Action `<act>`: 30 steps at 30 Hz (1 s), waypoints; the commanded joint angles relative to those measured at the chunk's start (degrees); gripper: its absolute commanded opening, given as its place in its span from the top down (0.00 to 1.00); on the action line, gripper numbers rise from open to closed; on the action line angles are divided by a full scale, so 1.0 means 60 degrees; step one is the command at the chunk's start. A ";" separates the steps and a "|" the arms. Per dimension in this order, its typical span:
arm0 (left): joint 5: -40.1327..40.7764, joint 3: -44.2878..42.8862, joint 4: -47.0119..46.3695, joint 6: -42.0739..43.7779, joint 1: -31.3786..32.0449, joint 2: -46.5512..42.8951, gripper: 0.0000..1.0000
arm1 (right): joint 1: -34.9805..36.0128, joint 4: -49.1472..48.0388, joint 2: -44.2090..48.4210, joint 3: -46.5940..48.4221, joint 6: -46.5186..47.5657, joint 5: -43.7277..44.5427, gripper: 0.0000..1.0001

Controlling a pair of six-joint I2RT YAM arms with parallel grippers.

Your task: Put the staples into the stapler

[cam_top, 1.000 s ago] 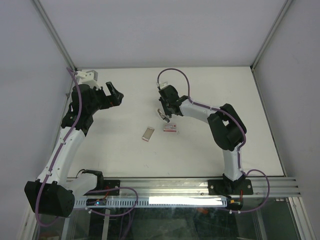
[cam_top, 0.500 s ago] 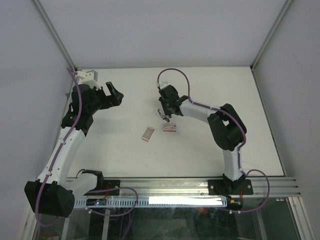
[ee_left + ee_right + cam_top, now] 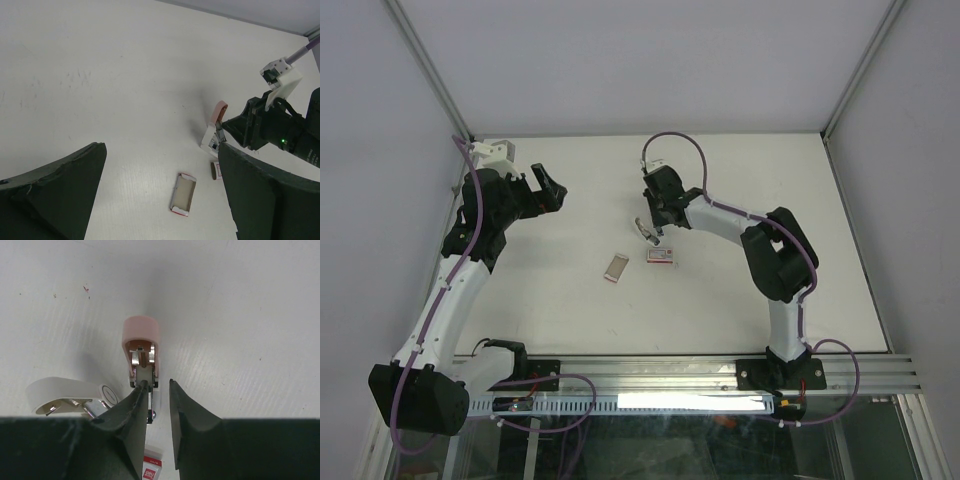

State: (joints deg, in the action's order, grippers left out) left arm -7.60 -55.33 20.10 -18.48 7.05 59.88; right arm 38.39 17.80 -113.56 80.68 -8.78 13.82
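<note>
The stapler point(image 3: 142, 347) lies swung open at mid-table, its pink top point(image 3: 220, 110) folded back from its white base point(image 3: 70, 395). My right gripper point(image 3: 158, 382) points down at its metal magazine. The jaws stand a narrow gap apart with the end of the stapler's metal rail showing between them, and the left fingertip point(image 3: 142, 390) rests against the rail. In the top view that gripper point(image 3: 655, 230) sits right beside the stapler point(image 3: 643, 230). An open, pale-rimmed tray point(image 3: 616, 267) shows only its flat grey bottom, lying apart. My left gripper point(image 3: 548, 190) hangs wide open at the far left, holding nothing.
A small red-and-white box point(image 3: 661, 256) lies just in front of the stapler, also seen in the right wrist view point(image 3: 152, 471). White enclosure walls with metal corner posts point(image 3: 430, 75) bound the table on three sides.
The right wrist has shifted slightly to the right above the stapler, its cable swinging with it. The left arm, tray and box have not moved.
</note>
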 commanded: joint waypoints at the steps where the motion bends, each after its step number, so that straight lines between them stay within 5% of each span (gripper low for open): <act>1: 0.0013 0.0034 -0.0493 0.0204 -0.0051 -0.0299 0.01 | -0.0044 -0.0201 0.0308 0.0290 -0.0119 0.0013 0.74; 30: 0.0000 0.0050 -0.0500 0.0231 -0.0062 -0.0326 0.01 | -0.0082 0.0143 -0.0131 0.0614 -0.0002 -0.0254 0.75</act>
State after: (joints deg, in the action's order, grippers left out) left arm -7.60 -55.33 20.10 -18.44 7.03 59.86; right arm 38.15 19.25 -114.30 81.45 -8.88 12.58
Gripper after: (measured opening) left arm 0.987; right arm 0.254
